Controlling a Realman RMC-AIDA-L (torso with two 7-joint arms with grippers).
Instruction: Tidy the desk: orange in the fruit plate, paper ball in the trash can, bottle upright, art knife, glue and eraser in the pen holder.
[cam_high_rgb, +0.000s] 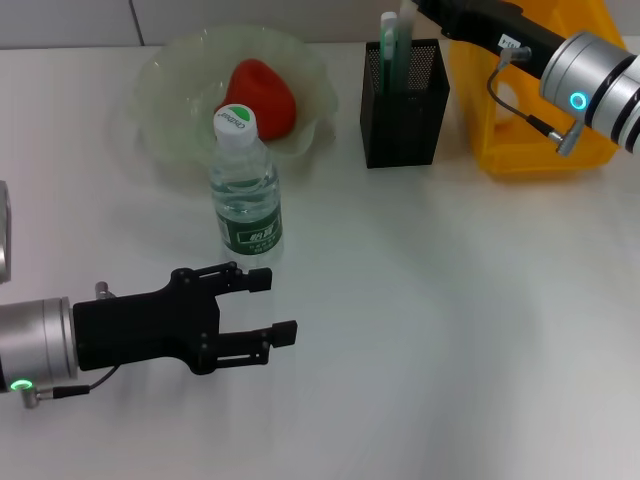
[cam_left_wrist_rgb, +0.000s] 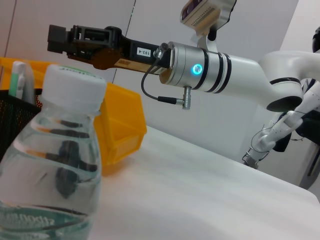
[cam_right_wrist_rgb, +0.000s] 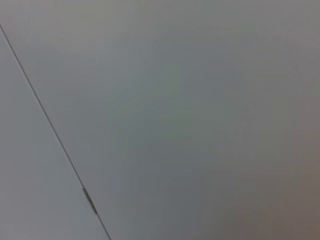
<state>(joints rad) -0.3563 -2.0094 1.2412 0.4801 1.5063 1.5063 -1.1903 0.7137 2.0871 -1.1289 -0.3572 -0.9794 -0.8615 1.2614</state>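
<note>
Beside upright bottle (cam_high_rgb: 246, 185), left gripper (cam_high_rgb: 272, 307) gapes, apart.

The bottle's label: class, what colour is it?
Green with white lettering, wrapped around the upright bottle; the head view shows it best.

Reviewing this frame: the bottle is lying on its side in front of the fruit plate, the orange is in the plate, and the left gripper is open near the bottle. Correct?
Not quite. The bottle stands upright, cap up, as the head view shows. The rest holds: the orange sits in the fruit plate, and the left gripper is open just short of the bottle.
</note>
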